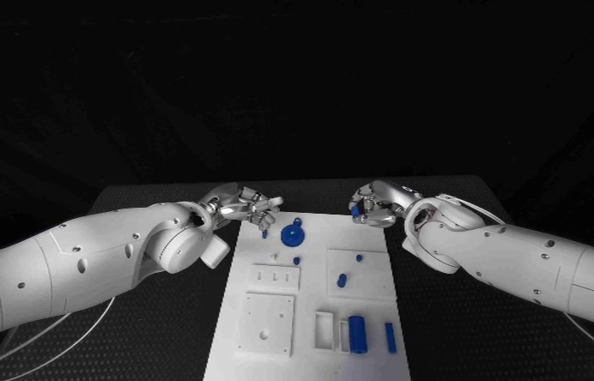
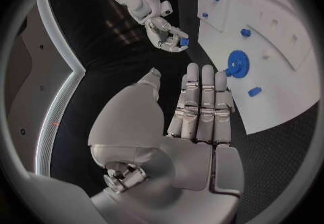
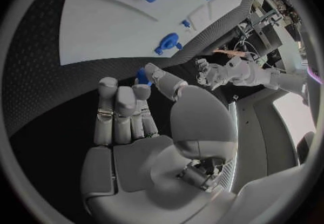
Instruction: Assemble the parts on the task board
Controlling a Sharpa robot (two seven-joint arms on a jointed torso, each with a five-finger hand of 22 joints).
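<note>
The right hand pinches a small blue part near the task board; the left hand is partly open, holding nothing. The part looks light, stiff and slippery, best held by its sides.

left arm reached in from the left | left hand hovered with fingers straight, side by side, holding nothing | right arm reached in from the right | right hand pinched a small blue part at its fingertips
</note>
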